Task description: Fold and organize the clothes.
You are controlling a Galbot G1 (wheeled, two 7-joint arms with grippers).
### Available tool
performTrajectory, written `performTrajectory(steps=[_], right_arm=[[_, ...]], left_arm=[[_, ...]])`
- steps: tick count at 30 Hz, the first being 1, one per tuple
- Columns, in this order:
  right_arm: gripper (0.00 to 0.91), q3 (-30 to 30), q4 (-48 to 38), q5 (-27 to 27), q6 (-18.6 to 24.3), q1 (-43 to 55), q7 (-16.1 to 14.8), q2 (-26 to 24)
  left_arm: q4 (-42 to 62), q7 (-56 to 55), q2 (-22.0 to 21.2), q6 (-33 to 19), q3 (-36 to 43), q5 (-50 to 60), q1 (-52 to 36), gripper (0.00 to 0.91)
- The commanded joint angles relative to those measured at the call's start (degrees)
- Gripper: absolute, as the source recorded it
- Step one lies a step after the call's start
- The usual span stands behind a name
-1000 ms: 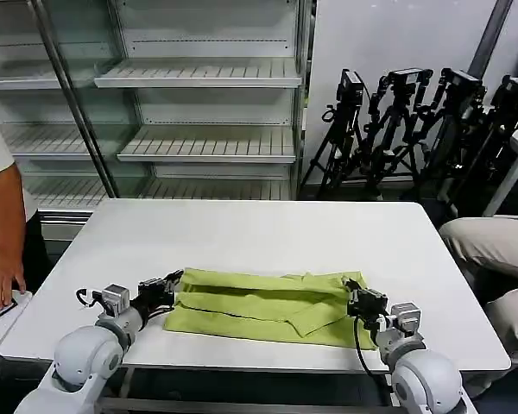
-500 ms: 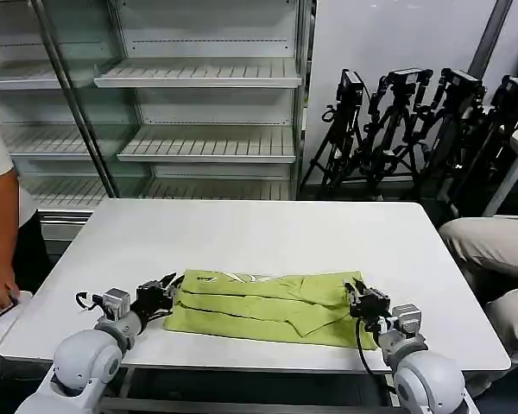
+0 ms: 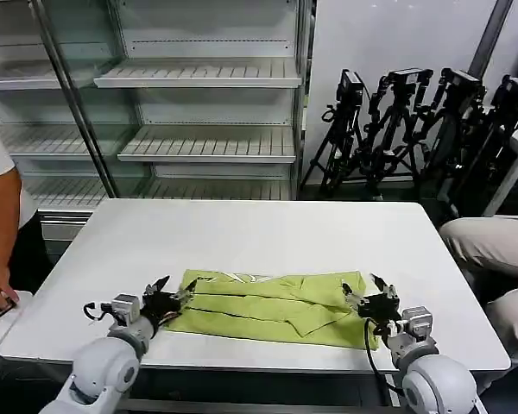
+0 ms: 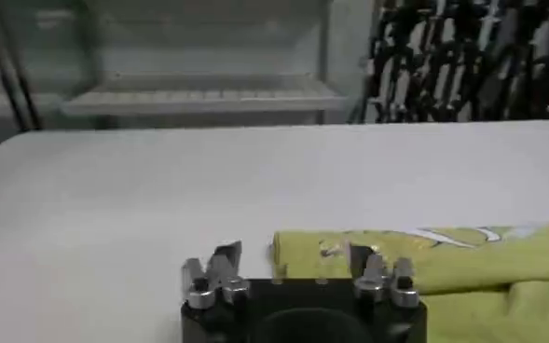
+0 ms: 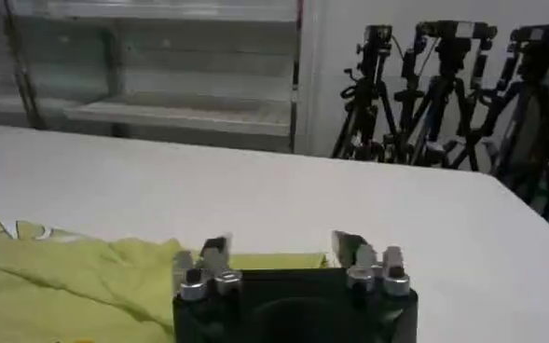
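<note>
Lime T-shirt (image 3: pixel 272 308) lies folded into a strip running left-right on the surface's (image 3: pixel 242 237) near half, w/ left gripper (image 3: pixel 172 296) at its left end & right gripper (image 3: pixel 368 292) at its right end, both spread wide, holding nothing.

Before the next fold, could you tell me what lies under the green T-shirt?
The T-shirt lies folded on the white table; bare tabletop shows all around it. Whatever is beneath its layers is covered.
</note>
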Motion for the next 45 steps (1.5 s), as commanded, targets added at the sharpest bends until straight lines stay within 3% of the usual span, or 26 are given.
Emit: performTrajectory(steps=[1,2,4,20,28,32,38,45], right_arm=[[0.907,0.89,0.19,-0.64,0.28,-0.73,-0.12,0.09],[0.907,0.90,0.15,-0.65,0.29,-0.74,-0.11,0.12],[0.907,0.97,0.14,-0.68,0.34,-0.75,-0.09,0.12],[0.907,-0.35,-0.09,-1.50,0.41,-0.64,0.18,0.49],[0.907,-0.58,0.47,-1.68,0.18,-0.59,0.36,0.23],[0.907,-0.53,1.06,-1.65,0.00,-0.41,0.53,0.81],[0.907,-0.84,1.77,-1.38,0.14,-0.75,0.48,1.25],[0.907,-0.44,2.69,-0.72,0.09,-1.16,0.51,1.38]], left_arm=[[0.88,-12.26,-1.66,0.06,5.76,-3.07,-0.07,0.907],[0.94,-12.32,-1.70,0.07,6.09,-3.05,-0.11,0.484],[1.19,-12.52,-2.04,0.06,6.36,-3.05,-0.41,0.010],[0.93,-11.78,-1.85,0.04,6.59,-2.97,0.09,0.010],[1.71,-7.49,-2.47,-0.01,7.02,6.31,-1.06,0.010],[1.10,-0.53,0.71,-0.03,1.71,12.91,0.43,0.010],[0.08,7.49,8.04,-0.04,-13.48,15.28,5.42,0.010],[1.66,12.98,12.00,-0.13,-26.86,16.29,8.38,0.000]])
